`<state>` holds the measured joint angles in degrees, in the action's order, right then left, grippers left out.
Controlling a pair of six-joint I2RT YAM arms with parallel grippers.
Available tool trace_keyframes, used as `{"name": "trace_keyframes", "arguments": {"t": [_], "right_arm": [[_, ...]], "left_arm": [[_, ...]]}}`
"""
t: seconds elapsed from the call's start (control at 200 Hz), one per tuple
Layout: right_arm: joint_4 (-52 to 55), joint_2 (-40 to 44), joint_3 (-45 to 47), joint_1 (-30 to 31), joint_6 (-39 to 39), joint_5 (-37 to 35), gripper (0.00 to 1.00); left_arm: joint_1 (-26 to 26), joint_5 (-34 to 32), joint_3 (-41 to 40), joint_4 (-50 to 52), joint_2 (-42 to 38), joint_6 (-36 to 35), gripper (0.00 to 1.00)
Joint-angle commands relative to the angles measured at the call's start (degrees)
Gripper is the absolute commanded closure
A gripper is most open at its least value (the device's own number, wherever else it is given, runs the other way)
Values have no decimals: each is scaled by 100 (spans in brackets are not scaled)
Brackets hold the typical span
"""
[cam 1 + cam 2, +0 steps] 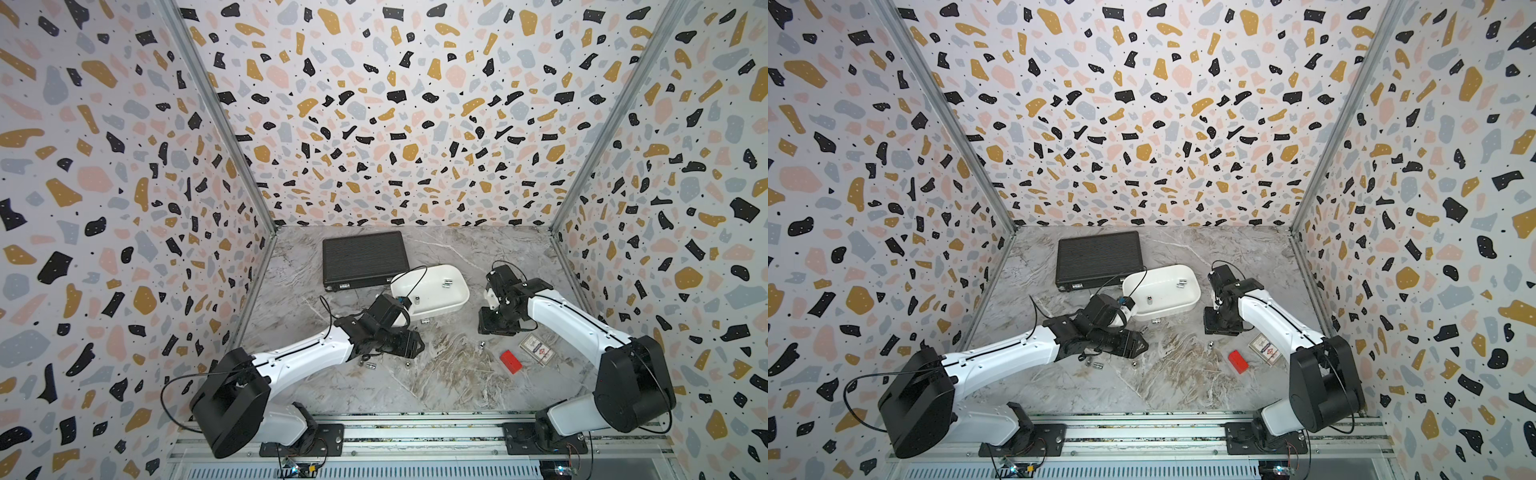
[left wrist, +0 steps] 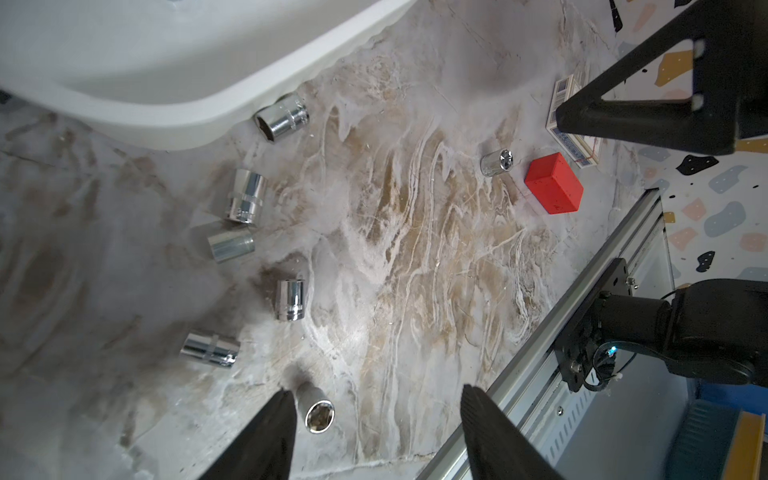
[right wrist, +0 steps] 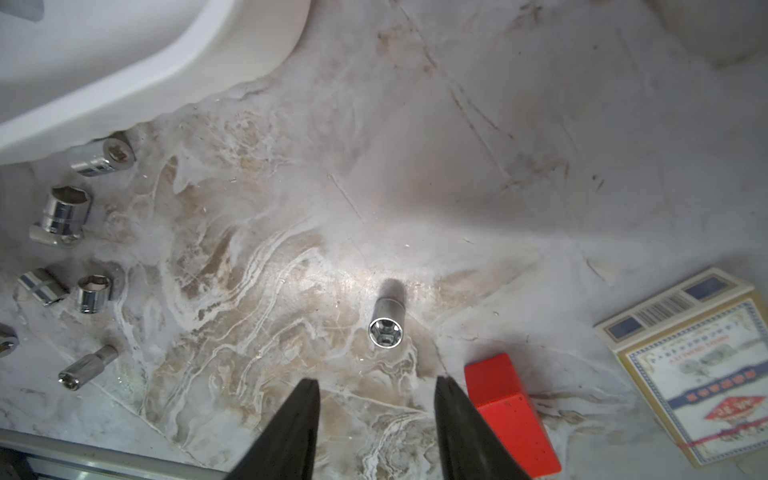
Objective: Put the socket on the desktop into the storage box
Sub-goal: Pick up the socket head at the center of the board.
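**Loose sockets to be picked from the worktop**

The worktop (image 1: 415, 386) is strewn with chrome sockets (image 2: 245, 199); a few already lie in the storage box (image 1: 446, 311), which is set just beside the black case (image 1: 365, 259); most of the rest are grouped near its wall.

The left end effector (image 2: 376, 392) is spread wide and empty; a near socket (image 2: 318, 409) sits between its fingers, close against one finger (image 2: 278, 424). The right end effector (image 3: 376, 384) is parted more narrowly, also empty; it is aimed at a lone socket (image 3: 385, 328) near the red block (image 3: 511, 411).

The step in hand is judged to be a pick by each arm. On the left, the fingers should be centred first, lest the near socket be nudged aside on closing. On the right, the descent should be kept clear of the red block; polished chrome may slip, so the round flanks are best pinched mid-length.

The lone socket's hex mouth is turned towards the right wrist camera, and its long axis runs away from the end effector; whether it stands fully upright cannot be told. The near socket's mouth is likewise shown to its camera.
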<state>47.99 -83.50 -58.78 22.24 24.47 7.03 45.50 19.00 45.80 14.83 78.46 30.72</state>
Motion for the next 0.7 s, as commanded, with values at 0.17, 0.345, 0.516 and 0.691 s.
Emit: {"name": "trace_keyframes", "arguments": {"t": [0.17, 0.345, 0.516, 0.691], "right_arm": [[68, 150, 161, 26, 58, -52, 50], [20, 128, 285, 26, 69, -70, 49], [-69, 89, 400, 26, 93, -50, 49], [-154, -70, 468, 26, 109, -45, 49]], "left_arm": [[177, -90, 176, -191, 34, -212, 33], [214, -125, 178, -212, 56, -216, 33], [232, -160, 127, -249, 54, -181, 33], [248, -188, 79, -284, 46, -154, 33]]}}
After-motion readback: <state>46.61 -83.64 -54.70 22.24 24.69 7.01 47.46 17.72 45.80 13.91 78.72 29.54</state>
